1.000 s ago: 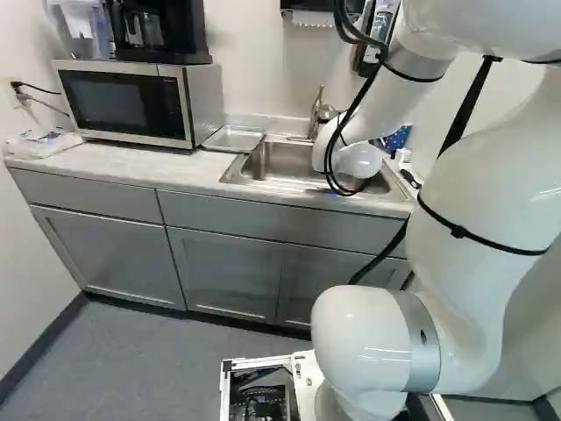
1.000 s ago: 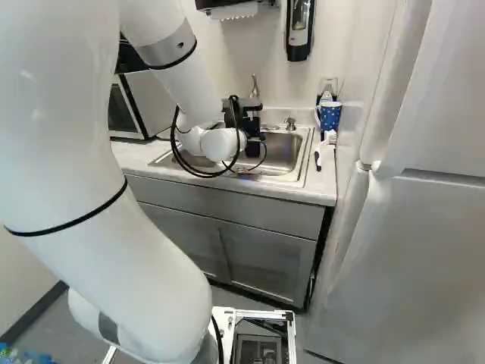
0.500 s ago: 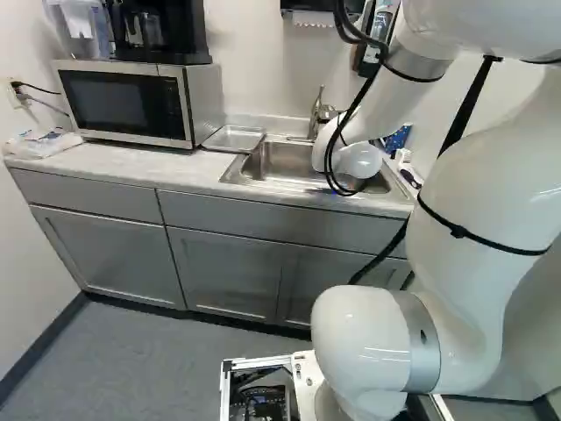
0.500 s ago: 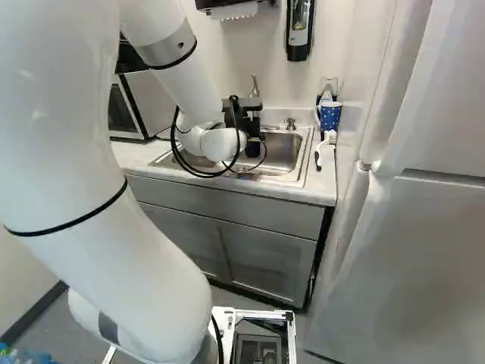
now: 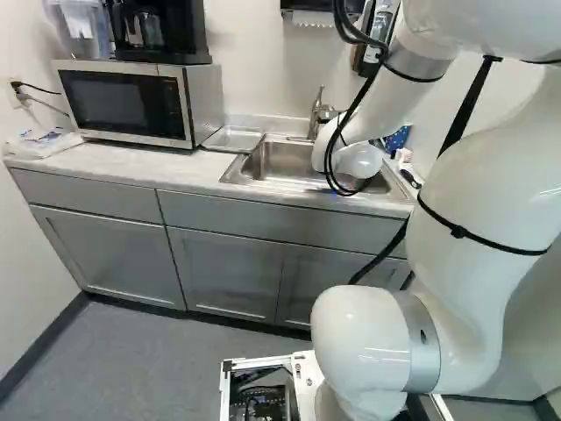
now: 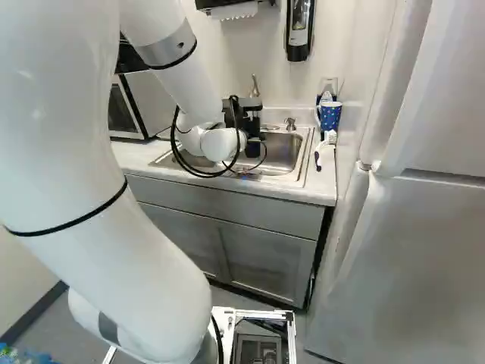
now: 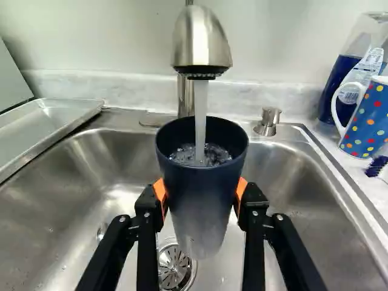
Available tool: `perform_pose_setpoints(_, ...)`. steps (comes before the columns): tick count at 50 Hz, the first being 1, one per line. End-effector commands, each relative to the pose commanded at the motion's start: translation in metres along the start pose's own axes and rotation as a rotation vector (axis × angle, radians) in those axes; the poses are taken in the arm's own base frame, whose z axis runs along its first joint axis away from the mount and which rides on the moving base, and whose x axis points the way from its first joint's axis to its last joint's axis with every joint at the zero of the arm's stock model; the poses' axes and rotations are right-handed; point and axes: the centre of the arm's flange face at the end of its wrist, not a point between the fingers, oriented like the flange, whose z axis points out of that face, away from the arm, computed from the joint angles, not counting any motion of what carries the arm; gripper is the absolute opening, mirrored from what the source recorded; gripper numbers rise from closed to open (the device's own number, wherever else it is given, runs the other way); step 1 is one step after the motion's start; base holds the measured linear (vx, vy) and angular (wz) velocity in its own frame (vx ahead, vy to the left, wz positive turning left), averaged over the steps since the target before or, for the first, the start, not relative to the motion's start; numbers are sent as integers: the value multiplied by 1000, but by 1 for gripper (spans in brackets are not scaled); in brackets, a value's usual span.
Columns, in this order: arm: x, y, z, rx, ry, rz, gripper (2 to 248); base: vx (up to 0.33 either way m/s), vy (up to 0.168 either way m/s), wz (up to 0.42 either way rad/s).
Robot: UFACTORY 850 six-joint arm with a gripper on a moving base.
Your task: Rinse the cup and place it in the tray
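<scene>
A plastic bag (image 5: 39,143) lies at nine o'clock from the microwave (image 5: 131,103), which sits at ten o'clock in the left base view with a coffee maker (image 5: 162,33) on it. At three o'clock from the microwave, just beside it, a shallow metal tray (image 7: 48,130) lies at the sink's edge. From the cup, that tray is at ten o'clock.

The gripper (image 6: 246,121) is holding the cup (image 7: 200,188) over the sink (image 7: 79,182), its orange pads (image 7: 160,190) touching it at nine and three o'clock. The cup is mouth up, and a stream of water (image 7: 200,118) runs into it and froths inside. The drain (image 7: 174,267) shows below, partly hidden by cup and gripper.

The tap (image 7: 203,39) is at twelve o'clock from the cup, its head above the mouth. A metal knob (image 7: 267,121) stands at two o'clock on the sink's rim. Farther out at two are a bottle (image 7: 364,76) and a dotted mug (image 7: 367,124), its handle towards nine. A brush (image 7: 377,165) lies at three, near the mug. The fridge (image 6: 424,250) fills two to five o'clock in the right base view.
</scene>
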Motion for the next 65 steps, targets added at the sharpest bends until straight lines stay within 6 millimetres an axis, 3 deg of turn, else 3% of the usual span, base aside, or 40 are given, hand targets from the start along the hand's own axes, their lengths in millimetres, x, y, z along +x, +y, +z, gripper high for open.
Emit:
perform_pose_setpoints(21,0,-4,0,9,0,-3,124,0,0,0)
perform_pose_setpoints(65,10,-66,-4,138,25,-44,124,0,0,0)
